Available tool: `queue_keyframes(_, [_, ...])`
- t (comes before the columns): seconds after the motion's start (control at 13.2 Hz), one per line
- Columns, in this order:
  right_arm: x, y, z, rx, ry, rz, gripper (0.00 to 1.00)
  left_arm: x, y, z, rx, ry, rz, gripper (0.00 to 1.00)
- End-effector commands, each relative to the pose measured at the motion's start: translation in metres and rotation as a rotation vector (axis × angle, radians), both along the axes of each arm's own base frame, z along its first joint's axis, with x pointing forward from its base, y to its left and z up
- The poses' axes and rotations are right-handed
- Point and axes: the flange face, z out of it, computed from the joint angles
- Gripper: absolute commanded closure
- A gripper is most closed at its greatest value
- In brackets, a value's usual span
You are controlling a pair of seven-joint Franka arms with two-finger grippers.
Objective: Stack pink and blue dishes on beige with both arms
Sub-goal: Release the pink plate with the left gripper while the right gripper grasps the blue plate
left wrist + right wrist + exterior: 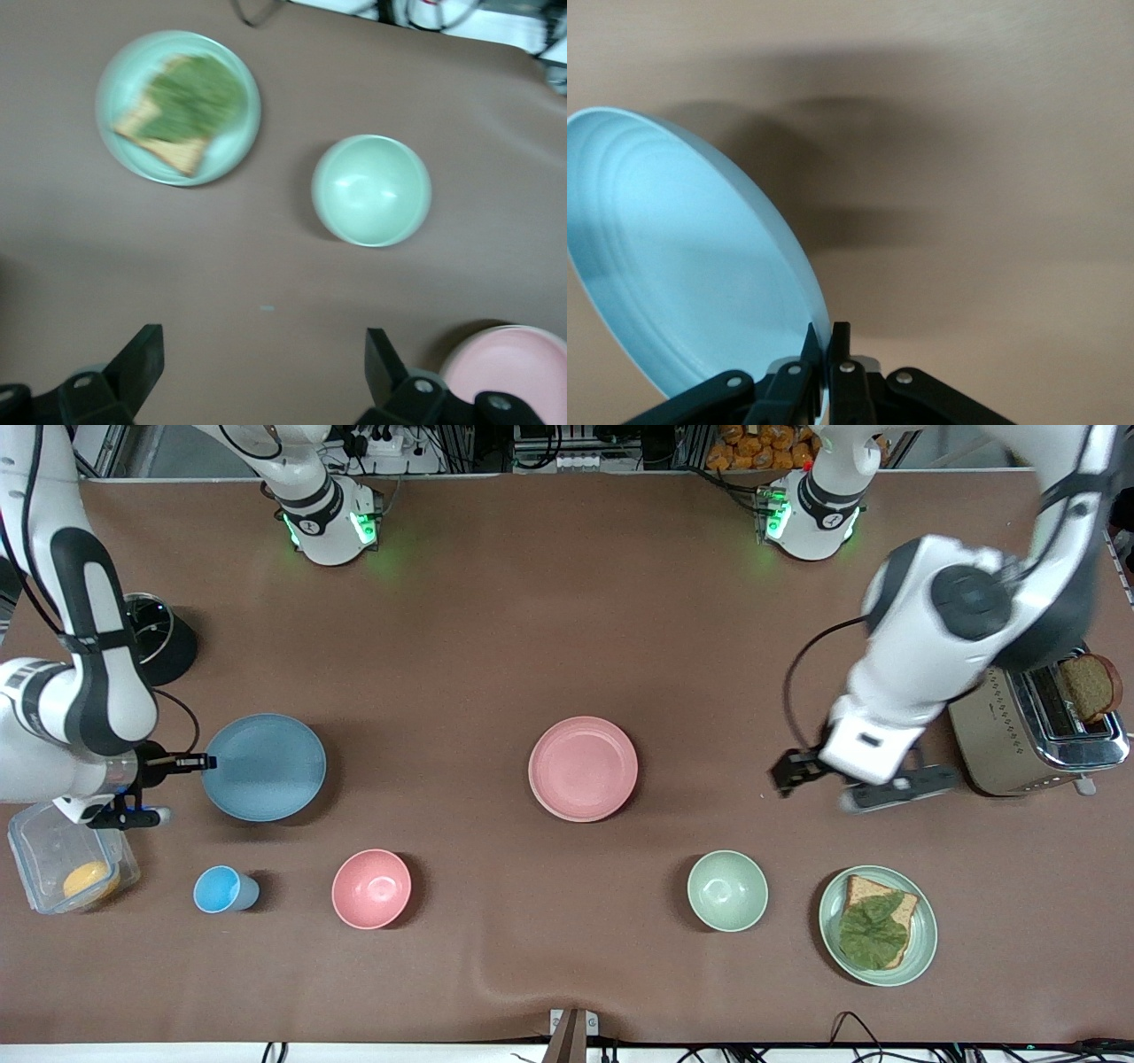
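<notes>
green plate (878, 926) | right pincer (205, 762) grips blue plate (264, 767) | left pincer (802, 769) spread

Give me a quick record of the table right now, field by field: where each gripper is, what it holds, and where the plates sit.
right gripper: shut on the rim of the blue plate, at the right arm's end of the table
blue plate state: pinched at its edge, tilted in the right wrist view
left gripper: open, holding nothing, over bare table near the toaster
pink plate: flat on mid-table, untouched
green plate: carries bread with a leaf, nearer the front camera than the toaster
</notes>
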Motion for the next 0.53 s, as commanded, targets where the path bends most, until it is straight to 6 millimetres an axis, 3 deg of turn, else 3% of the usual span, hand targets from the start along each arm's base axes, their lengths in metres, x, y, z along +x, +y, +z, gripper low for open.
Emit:
queue_keyframes(0.0, [-0.002, 0.053, 0.03, 0.117, -0.004, -0.019, 1.0, -0.014, 0.029, 0.052, 0.065, 0.064, -0.038, 0.0])
queue_keyframes(0.23, [0.003, 0.111, 0.025, 0.195, 0.007, -0.028, 1.0, -0.044, 0.046, 0.112, 0.061, 0.138, -0.028, 0.0])
queue_keyframes(0.3, [0.004, 0.127, 0.024, 0.239, 0.01, -0.038, 1.0, -0.048, 0.067, 0.122, 0.045, 0.133, -0.044, 0.0])
queue_keyframes(0.45, [0.005, 0.182, 0.02, 0.305, 0.033, -0.072, 1.0, -0.052, 0.106, 0.126, -0.021, 0.144, -0.124, 0.0])
